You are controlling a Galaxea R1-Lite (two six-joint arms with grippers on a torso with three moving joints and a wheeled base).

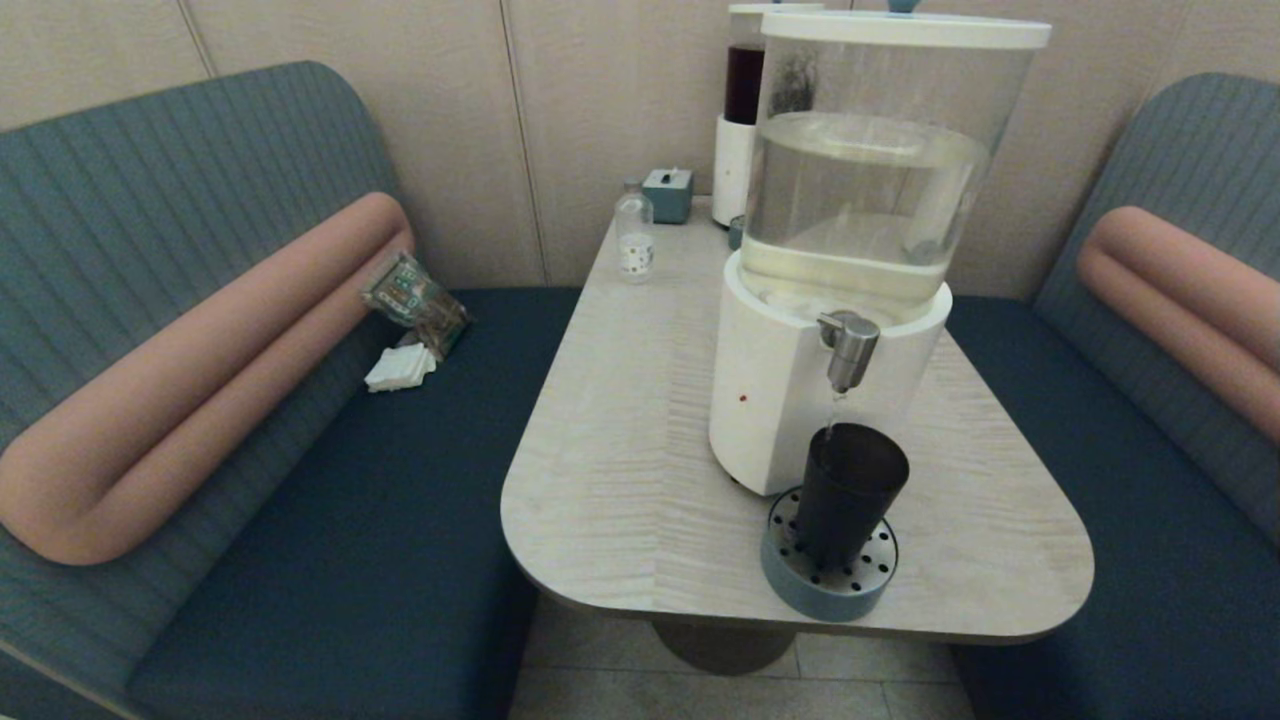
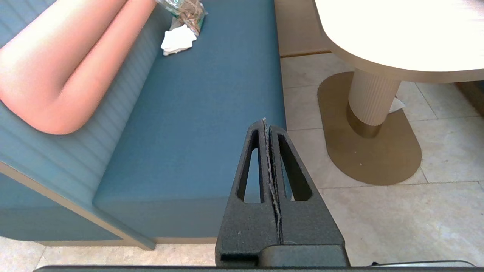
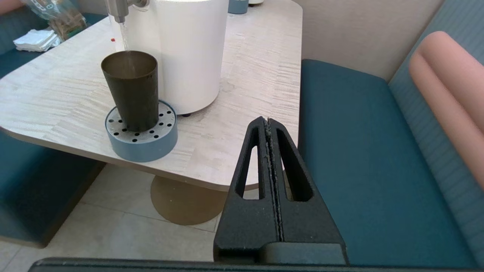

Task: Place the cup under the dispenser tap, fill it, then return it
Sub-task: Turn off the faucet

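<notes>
The dark smoky-black cup (image 1: 846,494) (image 3: 131,90) stands upright on the blue-grey perforated drip tray (image 1: 860,590) (image 3: 159,141), directly under the silver dispenser tap (image 1: 850,348) (image 3: 118,8). A thin stream of water runs from the tap into the cup. The tap belongs to the big clear-tank dispenser (image 1: 860,190) with the white base (image 3: 189,49). My right gripper (image 3: 267,121) is shut and empty, hanging off the table's near right corner, well apart from the cup. My left gripper (image 2: 266,122) is shut and empty, low beside the left bench. Neither arm shows in the head view.
A small clear bottle (image 1: 634,240), a teal box (image 1: 668,194) and a slimmer dispenser with a dark red tank (image 1: 742,110) stand at the table's far end. A snack bag (image 1: 415,300) and napkins (image 1: 400,368) lie on the left bench (image 2: 196,113). Benches flank the table (image 1: 620,450).
</notes>
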